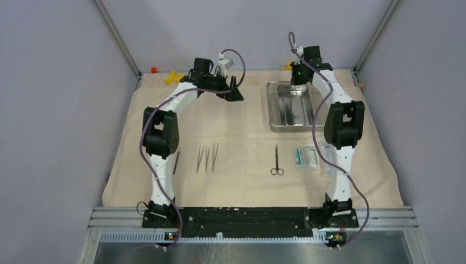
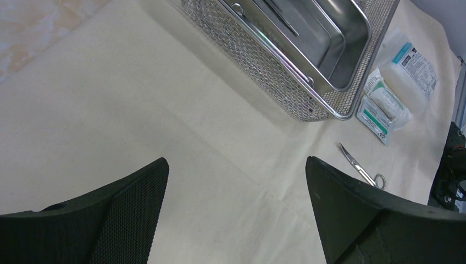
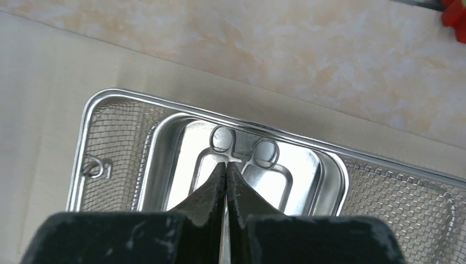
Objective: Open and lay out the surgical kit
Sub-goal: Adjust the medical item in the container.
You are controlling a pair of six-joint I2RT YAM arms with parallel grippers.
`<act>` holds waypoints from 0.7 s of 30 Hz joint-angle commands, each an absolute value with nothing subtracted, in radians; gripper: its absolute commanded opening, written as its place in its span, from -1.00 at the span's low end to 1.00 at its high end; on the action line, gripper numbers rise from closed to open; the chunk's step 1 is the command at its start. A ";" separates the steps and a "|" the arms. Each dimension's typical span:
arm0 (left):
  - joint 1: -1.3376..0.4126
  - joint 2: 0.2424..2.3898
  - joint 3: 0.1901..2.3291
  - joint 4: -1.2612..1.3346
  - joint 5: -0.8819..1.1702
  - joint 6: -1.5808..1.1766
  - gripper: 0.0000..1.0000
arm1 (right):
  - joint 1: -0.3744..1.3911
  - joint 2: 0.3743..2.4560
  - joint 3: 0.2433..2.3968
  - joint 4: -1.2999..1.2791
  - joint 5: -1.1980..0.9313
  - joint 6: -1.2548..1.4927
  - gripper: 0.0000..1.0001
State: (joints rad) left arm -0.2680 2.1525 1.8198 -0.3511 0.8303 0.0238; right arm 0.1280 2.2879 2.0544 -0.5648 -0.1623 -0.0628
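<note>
While the left gripper (image 2: 236,160) gapes empty over the cloth wrap (image 2: 110,99), the right gripper (image 3: 226,165) is closed and empty above the forceps (image 3: 237,156) lying in the steel tray (image 3: 162,148); no hold yet. Forceps: light, stiff, slick; pinch below the rings. Long axis follows the tray, rings toward its far wall.
</note>
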 commanded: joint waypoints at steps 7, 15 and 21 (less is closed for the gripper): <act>-0.264 2.132 1.846 -0.340 0.861 0.028 0.98 | 0.130 2.162 1.994 -0.509 -0.210 -0.048 -1.00; -0.264 2.120 1.816 -0.333 0.871 0.028 0.98 | 0.153 2.224 1.966 -0.535 -0.147 -0.100 -0.40; -0.264 2.114 1.796 -0.332 0.874 0.026 0.98 | 0.166 2.238 1.914 -0.521 -0.127 -0.110 -0.32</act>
State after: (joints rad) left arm -0.2680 2.1525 1.8164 -0.3519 0.8494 0.0235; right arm 0.1478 2.2177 1.9392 -0.5388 -0.1509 -0.0887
